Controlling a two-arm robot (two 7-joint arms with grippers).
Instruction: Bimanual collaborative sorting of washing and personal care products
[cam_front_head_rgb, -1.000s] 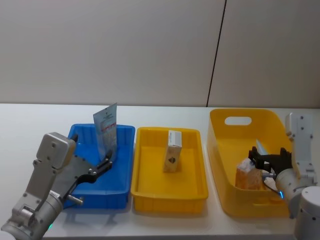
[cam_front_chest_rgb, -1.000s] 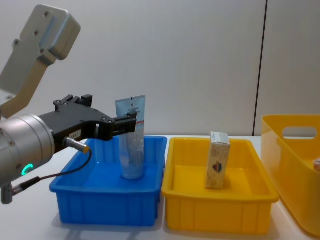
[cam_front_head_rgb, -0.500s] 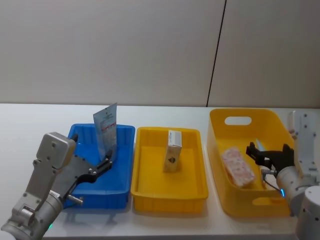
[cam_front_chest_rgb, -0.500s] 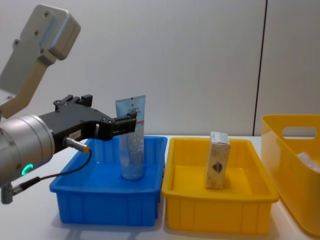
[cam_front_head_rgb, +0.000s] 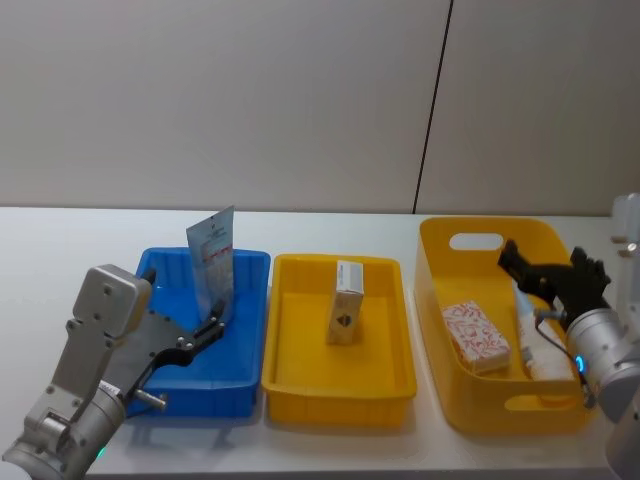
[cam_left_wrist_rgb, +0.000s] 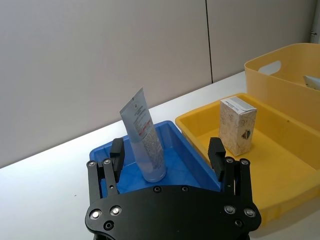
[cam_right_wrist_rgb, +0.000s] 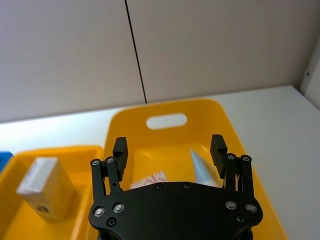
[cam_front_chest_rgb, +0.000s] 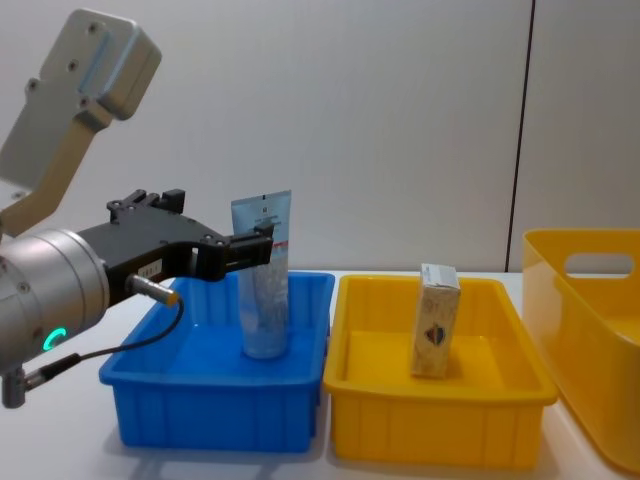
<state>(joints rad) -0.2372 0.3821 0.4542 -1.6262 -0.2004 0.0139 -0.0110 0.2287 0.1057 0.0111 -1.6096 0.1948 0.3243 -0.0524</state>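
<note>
Claws first: left claw (cam_front_head_rgb: 215, 325) sits wide open over the blue tray (cam_front_head_rgb: 165, 400), fingers either side of the upright pale blue tube (cam_front_head_rgb: 211, 262) with no contact that I can see. In the left wrist view the tube (cam_left_wrist_rgb: 145, 141) stands cap-down on the tray floor, crimp end up, between the spread fingers (cam_left_wrist_rgb: 117, 152). Right claw (cam_front_head_rgb: 545, 275) is also wide open and empty, raised above the big yellow bin (cam_front_head_rgb: 465, 415) on the right.

Sorted so far, going by how things lie:
- one tube standing in the blue tray
- one white patterned box (cam_front_head_rgb: 345, 301) upright in the middle yellow tray (cam_front_head_rgb: 335, 405), well apart from either claw

Left to do, my read:
- yellow bin holds a patterned box (cam_front_head_rgb: 476, 336) lying flat and another pale tube (cam_front_head_rgb: 534, 335) beside it, toward the bin's right wall
- both look like they need moving out, tube to blue, box to middle yellow

Roughly halfway. Bare surface (cam_front_head_rgb: 60, 250) around the trays shows no stray products.
</note>
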